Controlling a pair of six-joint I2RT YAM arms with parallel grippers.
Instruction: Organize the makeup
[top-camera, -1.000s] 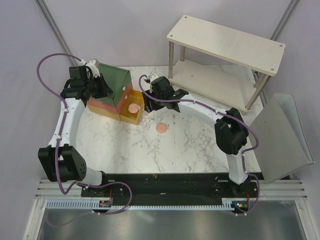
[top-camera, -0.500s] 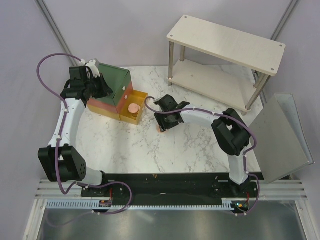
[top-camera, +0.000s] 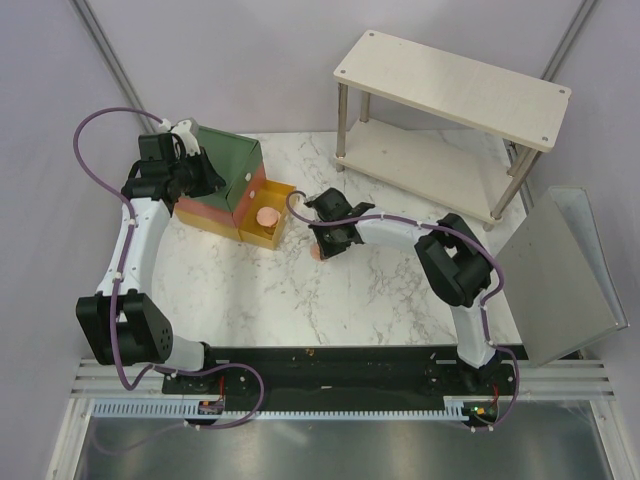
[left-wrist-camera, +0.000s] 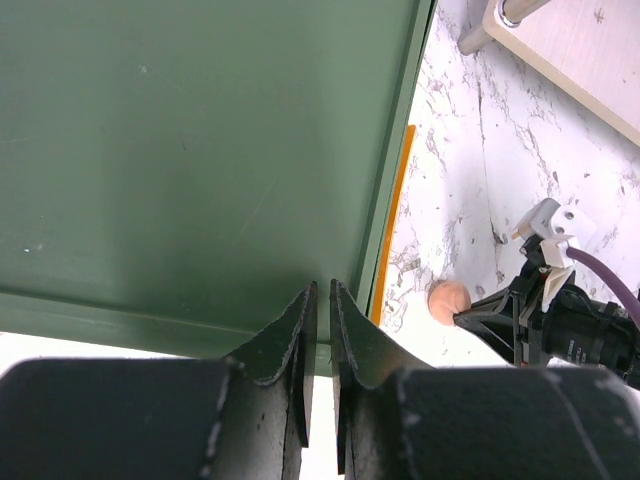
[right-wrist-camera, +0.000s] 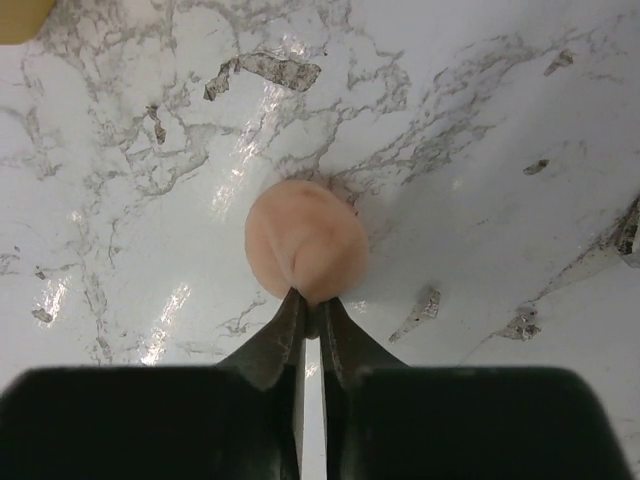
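Two tools clenched: right tool (right-wrist-camera: 308, 302) nips rim of pink disc (right-wrist-camera: 304, 243) on marble (right-wrist-camera: 500, 150); left tool (left-wrist-camera: 322, 292) empty.

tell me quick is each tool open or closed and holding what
left tool: closed, holding nothing, at the green top of the drawer box.
right tool: closed on the edge of the pink round disc.

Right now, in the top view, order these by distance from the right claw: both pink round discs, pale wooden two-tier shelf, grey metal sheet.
1. Loose pink round disc, in the right claw tips.
2. Pink round disc in yellow drawer, left.
3. Pale wooden two-tier shelf, behind right.
4. Grey metal sheet, far right.
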